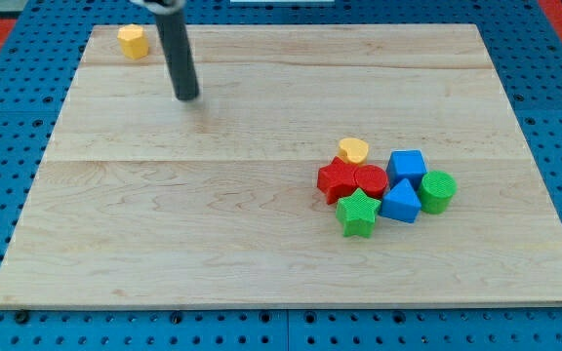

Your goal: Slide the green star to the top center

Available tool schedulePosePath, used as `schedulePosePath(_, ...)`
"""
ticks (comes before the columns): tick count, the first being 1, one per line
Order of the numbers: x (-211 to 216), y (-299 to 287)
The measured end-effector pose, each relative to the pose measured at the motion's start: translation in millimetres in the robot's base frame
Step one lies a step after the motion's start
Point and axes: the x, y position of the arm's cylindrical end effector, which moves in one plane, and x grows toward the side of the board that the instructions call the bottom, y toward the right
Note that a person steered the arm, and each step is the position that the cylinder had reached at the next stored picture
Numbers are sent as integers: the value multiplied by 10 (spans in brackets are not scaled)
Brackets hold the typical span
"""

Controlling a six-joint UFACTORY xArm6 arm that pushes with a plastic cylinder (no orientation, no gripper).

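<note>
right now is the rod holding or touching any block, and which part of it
Nothing is held. My tip stands on bare board near the view's top left, touching no block. The green star lies far off at the view's lower right, untouched; the yellow block is nearest.

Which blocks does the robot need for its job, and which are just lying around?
For the job:
green star
my tip, far off toward the view's upper left

Just lying about:
yellow block in the corner
yellow heart
red blocks
blue cube
blue block
green cylinder
</note>
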Motion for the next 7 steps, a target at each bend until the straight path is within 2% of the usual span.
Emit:
schedulePosePath(1, 914, 404)
schedulePosePath(2, 1138, 542)
schedulePosePath(4, 1118, 526)
schedulePosePath(5, 1414, 693)
schedulePosePath(7, 2059, 2409)
